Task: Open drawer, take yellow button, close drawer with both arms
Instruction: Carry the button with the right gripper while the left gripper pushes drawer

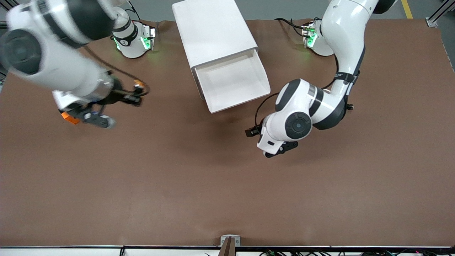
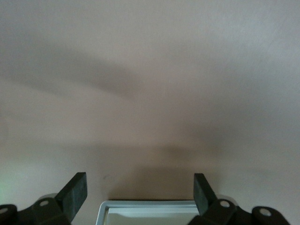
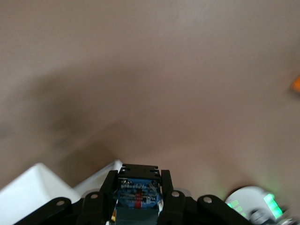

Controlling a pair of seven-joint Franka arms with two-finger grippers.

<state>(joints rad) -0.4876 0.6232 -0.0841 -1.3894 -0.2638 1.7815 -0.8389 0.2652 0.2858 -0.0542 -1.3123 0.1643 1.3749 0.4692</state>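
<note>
The white cabinet (image 1: 213,32) stands between the arms' bases. Its uppermost drawer (image 1: 234,104) is pulled out, and the white tray inside looks bare. My right gripper (image 1: 137,95) hangs over the table toward the right arm's end. It is shut on the button (image 1: 139,84), whose orange cap shows. In the right wrist view the fingers (image 3: 111,187) clamp the button's dark black-blue body (image 3: 138,196) at my right gripper (image 3: 138,176). My left gripper (image 1: 282,148) is over bare table near the drawer's front. In the left wrist view it (image 2: 139,190) is open and empty.
The brown table mat (image 1: 199,185) spreads wide nearer the front camera. An orange piece (image 1: 69,118) shows by the right arm's wrist; I cannot tell what it is. An orange spot (image 3: 295,84) sits at the right wrist view's edge. The arm bases (image 1: 133,41) show green lights.
</note>
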